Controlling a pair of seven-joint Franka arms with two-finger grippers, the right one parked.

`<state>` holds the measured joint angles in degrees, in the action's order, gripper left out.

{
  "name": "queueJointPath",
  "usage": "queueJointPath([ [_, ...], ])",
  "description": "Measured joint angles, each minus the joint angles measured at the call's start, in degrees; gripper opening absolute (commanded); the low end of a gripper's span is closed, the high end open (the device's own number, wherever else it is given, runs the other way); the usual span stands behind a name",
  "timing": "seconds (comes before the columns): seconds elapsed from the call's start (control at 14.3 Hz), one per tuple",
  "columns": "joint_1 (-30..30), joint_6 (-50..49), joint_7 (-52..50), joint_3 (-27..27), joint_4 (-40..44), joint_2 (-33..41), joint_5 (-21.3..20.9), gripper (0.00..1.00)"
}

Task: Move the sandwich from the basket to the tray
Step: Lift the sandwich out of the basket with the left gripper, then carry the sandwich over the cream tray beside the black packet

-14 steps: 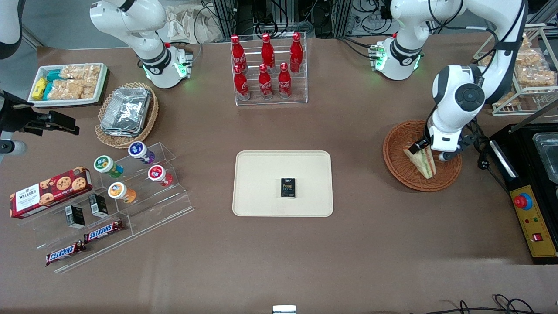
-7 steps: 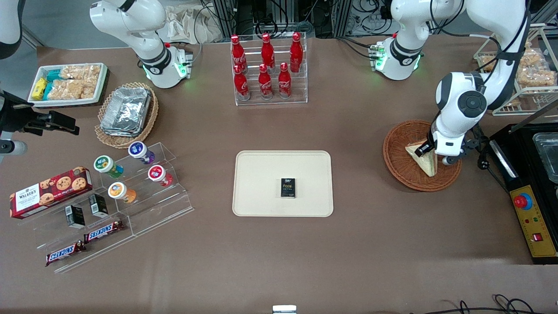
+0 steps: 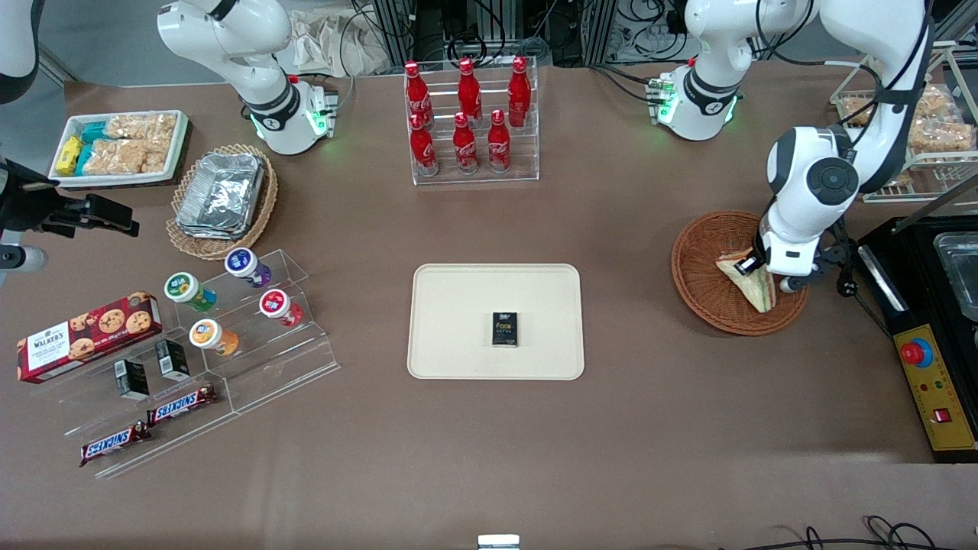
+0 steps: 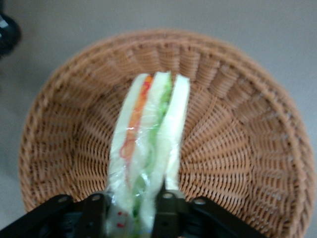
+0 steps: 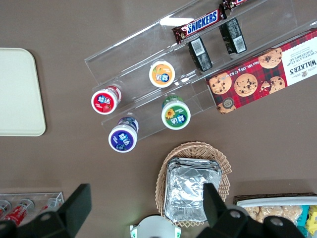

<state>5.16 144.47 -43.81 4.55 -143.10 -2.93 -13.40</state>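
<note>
The sandwich, a wrapped white-bread wedge with green and orange-red filling, stands on edge in the round reddish-brown wicker basket toward the working arm's end of the table. My left gripper is down in the basket and shut on the sandwich's wide end. In the left wrist view the sandwich sits squeezed between my two black fingers, with the gripper over the basket. The cream-beige tray lies at the table's middle, apart from the basket.
A small black box lies on the tray. A rack of red bottles stands farther from the camera than the tray. A black machine with a red button is beside the basket. Snack shelves lie toward the parked arm's end.
The gripper has shifted slightly toward the black machine over the basket, and the sandwich has turned with it, its filling edge now less visible from the front.
</note>
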Motion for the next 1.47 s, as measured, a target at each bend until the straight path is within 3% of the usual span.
queueJointPath([
  [0.28, 0.0, -19.3, 8.4, 0.1, 12.0, 2.7, 0.3, 0.0],
  [0.7, -0.2, -46.0, 25.2, 0.3, 36.3, 3.8, 7.3, 0.0],
  [0.98, -2.9, -50.3, 28.5, 3.7, 43.9, 2.6, 8.4, 0.0],
  [1.47, -7.8, -44.7, 15.2, 15.5, 48.6, -8.6, 9.6, 0.0],
])
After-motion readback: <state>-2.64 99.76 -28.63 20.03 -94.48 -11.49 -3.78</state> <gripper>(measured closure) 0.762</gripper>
